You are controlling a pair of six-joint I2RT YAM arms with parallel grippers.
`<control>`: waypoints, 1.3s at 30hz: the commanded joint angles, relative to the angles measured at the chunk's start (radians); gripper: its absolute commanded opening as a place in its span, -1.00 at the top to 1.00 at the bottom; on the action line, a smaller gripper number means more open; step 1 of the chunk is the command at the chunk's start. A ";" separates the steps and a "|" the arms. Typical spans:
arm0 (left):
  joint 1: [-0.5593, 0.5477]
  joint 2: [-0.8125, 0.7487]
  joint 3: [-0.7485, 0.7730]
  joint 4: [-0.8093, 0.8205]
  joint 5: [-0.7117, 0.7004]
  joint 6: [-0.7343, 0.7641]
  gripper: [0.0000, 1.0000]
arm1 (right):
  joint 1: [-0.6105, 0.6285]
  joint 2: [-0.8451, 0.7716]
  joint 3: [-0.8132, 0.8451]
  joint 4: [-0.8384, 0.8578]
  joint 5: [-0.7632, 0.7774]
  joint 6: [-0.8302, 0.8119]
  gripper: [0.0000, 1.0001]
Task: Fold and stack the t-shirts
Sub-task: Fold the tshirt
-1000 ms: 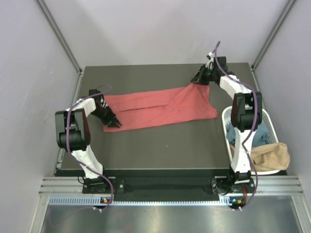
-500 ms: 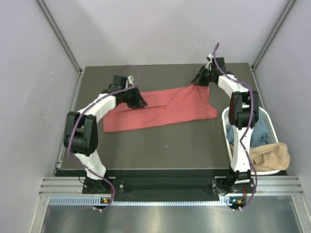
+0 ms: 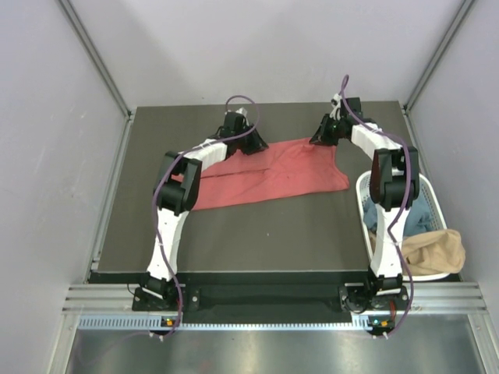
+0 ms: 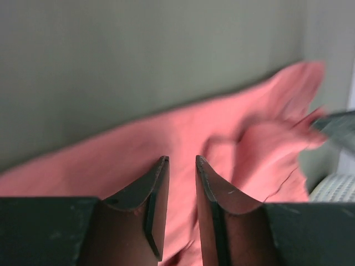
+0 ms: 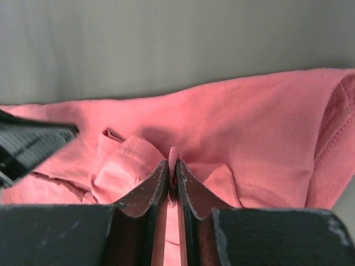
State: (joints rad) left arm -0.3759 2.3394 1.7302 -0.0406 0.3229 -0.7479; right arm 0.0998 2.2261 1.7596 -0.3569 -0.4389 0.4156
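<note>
The basket (image 3: 431, 187) held a blue shirt (image 3: 417, 214) and a tan shirt (image 3: 437, 251). On the dark surface (image 3: 257, 234), the right tool (image 5: 172, 164) pinched the coral shirt (image 3: 288, 171); the left tool (image 4: 182, 160) stood slightly apart.

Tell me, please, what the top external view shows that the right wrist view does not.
Only the top external view shows the white basket holding the blue cloth and the tan cloth. Only the right wrist view shows the right gripper shut on a pinched fold. Both show the coral-red shirt lying on the dark table.
</note>
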 commanded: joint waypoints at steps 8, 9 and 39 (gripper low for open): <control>-0.086 0.123 0.224 0.111 -0.065 -0.110 0.39 | -0.009 -0.105 -0.071 0.067 -0.021 -0.017 0.78; -0.090 0.126 0.229 0.098 -0.070 -0.110 0.39 | -0.011 -0.108 -0.075 0.070 -0.024 -0.015 0.78; -0.149 0.018 0.187 -0.106 -0.291 0.116 0.35 | -0.040 -0.128 -0.160 0.118 -0.061 -0.006 0.77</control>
State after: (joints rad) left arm -0.5236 2.3981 1.8828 -0.1062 0.0433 -0.6514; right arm 0.0650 2.1532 1.5963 -0.2756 -0.4854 0.4152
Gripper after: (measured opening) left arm 0.328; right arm 0.115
